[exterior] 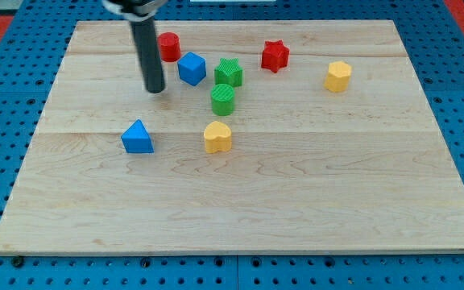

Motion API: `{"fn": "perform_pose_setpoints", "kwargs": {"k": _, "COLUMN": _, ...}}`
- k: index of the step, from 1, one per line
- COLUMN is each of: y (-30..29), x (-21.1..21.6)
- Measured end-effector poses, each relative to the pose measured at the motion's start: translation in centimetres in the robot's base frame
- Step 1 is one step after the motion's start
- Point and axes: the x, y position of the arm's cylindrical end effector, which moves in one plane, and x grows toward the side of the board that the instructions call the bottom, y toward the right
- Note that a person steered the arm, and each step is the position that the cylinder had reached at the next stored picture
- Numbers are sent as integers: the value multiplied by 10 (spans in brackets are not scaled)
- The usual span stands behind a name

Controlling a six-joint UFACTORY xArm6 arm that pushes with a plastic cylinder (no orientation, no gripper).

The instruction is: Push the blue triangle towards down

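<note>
Blue triangle on the wooden surface, untouched; the tool, a plain rod with nothing to spread or pinch, has my tip above it toward the view's top, apart, so the downward push remains undone.

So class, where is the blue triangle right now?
The blue triangle sits left of centre on the board, left of the yellow heart block, with my tip above it, slightly right, not touching.
</note>
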Motion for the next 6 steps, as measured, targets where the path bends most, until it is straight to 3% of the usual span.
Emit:
{"fn": "perform_pose_setpoints", "kwargs": {"k": 1, "y": -24, "x": 31}}
{"fn": "perform_pose_setpoints", "kwargs": {"k": 2, "y": 34, "x": 52}}
{"fn": "perform_pose_setpoints", "kwargs": {"k": 3, "y": 1, "x": 85}}
{"fn": "perform_pose_setpoints", "kwargs": {"k": 5, "y": -31, "x": 81}}
{"fn": "perform_pose_setpoints", "kwargs": {"k": 6, "y": -51, "x": 115}}
